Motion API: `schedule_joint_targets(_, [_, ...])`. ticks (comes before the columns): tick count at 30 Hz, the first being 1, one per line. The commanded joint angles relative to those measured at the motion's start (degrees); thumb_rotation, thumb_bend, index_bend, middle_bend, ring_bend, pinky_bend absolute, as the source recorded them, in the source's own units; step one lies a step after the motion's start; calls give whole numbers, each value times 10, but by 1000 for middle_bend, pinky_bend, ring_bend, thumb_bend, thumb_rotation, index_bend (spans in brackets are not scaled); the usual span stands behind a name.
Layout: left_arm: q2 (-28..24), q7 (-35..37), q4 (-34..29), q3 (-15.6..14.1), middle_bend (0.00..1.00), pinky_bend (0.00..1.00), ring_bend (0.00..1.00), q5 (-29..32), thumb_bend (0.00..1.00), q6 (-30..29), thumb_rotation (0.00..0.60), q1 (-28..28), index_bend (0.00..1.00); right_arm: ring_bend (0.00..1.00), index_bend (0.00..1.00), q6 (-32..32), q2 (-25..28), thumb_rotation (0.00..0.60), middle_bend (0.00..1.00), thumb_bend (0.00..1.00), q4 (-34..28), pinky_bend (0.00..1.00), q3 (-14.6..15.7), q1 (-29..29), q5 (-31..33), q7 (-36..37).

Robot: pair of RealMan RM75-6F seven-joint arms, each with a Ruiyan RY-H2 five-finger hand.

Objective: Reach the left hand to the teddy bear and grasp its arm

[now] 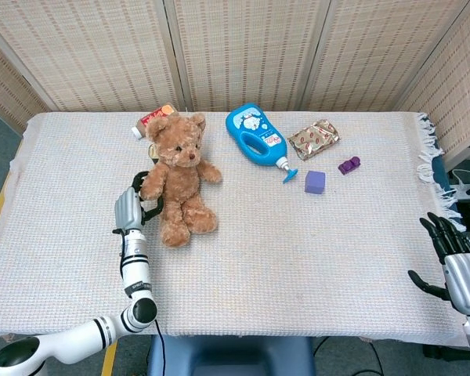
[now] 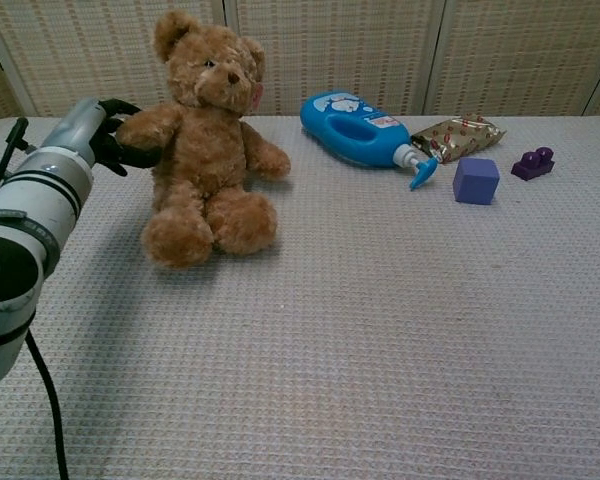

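The brown teddy bear (image 1: 176,180) sits on the white woven cloth (image 1: 298,251), left of centre, and shows large in the chest view (image 2: 205,150). My left hand (image 1: 130,210) is at the bear's outstretched arm (image 2: 145,128). Its dark fingers (image 2: 120,150) wrap over and under that arm, gripping it. My right hand (image 1: 458,262) hangs over the table's right edge with fingers spread and nothing in it; the chest view does not show it.
A blue pump bottle (image 1: 254,139) lies behind and right of the bear. Further right are a foil snack pack (image 1: 313,138), a purple cube (image 1: 315,182) and a small purple toy (image 1: 349,164). A red packet (image 1: 147,121) peeks out behind the bear's head.
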State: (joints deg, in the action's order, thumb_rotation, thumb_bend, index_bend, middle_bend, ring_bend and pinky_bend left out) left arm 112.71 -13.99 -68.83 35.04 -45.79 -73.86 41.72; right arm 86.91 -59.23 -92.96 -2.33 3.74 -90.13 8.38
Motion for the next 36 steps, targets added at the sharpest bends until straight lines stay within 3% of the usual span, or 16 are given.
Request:
schedule_joint_targets(1, [16, 21, 33, -1, 385, 421, 358, -15, 415, -15, 600, 8, 270, 0, 0, -3, 0, 600, 0, 104, 0, 151, 1, 1, 0, -2])
schedule_joint_targets(8, [36, 38, 103, -17, 500, 451, 450, -55, 488, -44, 600, 19, 409, 0, 0, -11, 0, 600, 0, 104, -1, 152, 3, 4, 0, -7])
schedule_joint_targets(15, [56, 59, 185, -49, 525, 453, 461, -104, 499, -59, 600, 25, 450, 0, 0, -13, -1, 600, 0, 103, -2, 152, 3, 5, 2, -10])
schedule_joint_targets(22, [49, 17, 172, -37, 542, 455, 470, -69, 496, -22, 600, 18, 468, 0, 0, -17, -1, 600, 0, 104, -3, 152, 3, 5, 5, -12])
schedule_joint_targets(29, [63, 81, 213, -48, 538, 455, 471, -120, 494, -57, 600, 21, 463, 0, 0, -18, -2, 600, 0, 103, -4, 152, 2, 5, 8, -14])
schedule_joint_targets(36, [47, 0, 178, -44, 545, 458, 471, -71, 493, -1, 600, 11, 475, 0, 0, -19, -1, 600, 0, 103, -4, 152, 2, 5, 10, -15])
